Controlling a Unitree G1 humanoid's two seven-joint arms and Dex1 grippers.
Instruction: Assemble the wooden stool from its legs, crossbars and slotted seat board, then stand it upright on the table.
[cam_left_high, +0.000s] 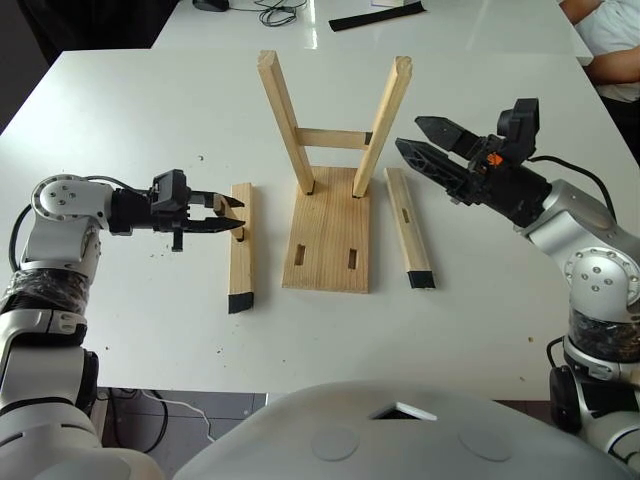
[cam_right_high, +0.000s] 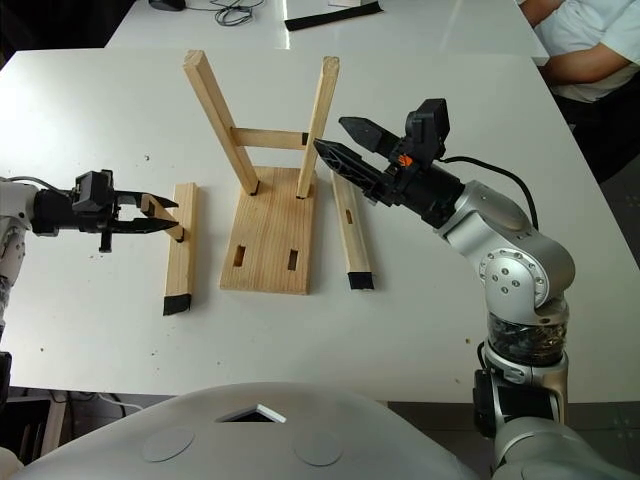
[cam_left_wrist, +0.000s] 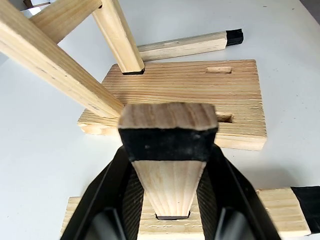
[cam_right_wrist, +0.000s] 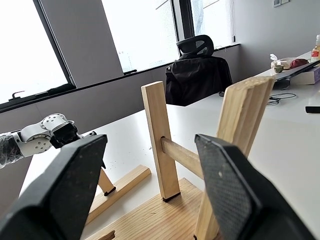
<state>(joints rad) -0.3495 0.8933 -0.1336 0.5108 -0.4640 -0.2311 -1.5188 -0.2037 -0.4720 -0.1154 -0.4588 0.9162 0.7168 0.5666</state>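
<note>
The seat board (cam_left_high: 325, 235) lies flat, with two upright legs (cam_left_high: 287, 120) joined by a crossbar (cam_left_high: 333, 138) in its far slots. A loose leg (cam_left_high: 408, 228) lies just right of it. Another leg (cam_left_high: 241, 250) lies left, a short crossbar (cam_left_wrist: 169, 185) standing in its slot.

Silver round-jointed arms (cam_left_high: 65, 205), black cables (cam_right_high: 487, 164), black right gripper (cam_left_high: 410, 132) marked orange.

Pale line-grained board (cam_left_high: 327, 235), pale black-tipped legs (cam_left_high: 241, 250), black-banded crossbar (cam_left_wrist: 169, 187), white table (cam_left_high: 130, 110), black left gripper (cam_left_high: 241, 215), black right gripper (cam_left_high: 408, 132) with orange
</note>
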